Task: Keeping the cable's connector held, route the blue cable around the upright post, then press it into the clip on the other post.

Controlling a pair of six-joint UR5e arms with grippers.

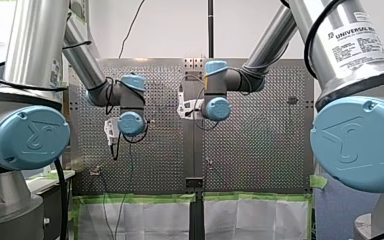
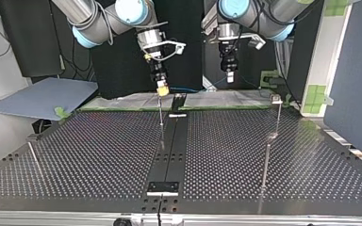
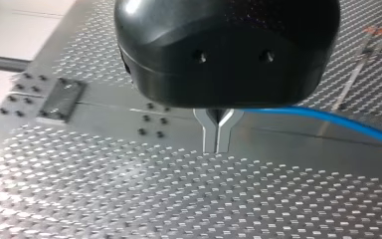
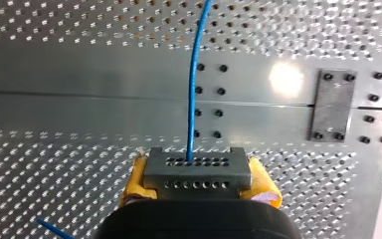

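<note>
Blue cable (image 4: 194,89), connector (image 4: 196,172) in right claw (image 4: 199,181); perforated table (image 4: 54,174).

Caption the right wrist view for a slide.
My right tool clamps the grey connector, blue cable running ahead over the perforated table.

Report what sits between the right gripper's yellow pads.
A grey perforated connector, with the blue cable leaving one top hole. My right gripper has a black body that covers the connector's rear and the bases of the pads.
</note>
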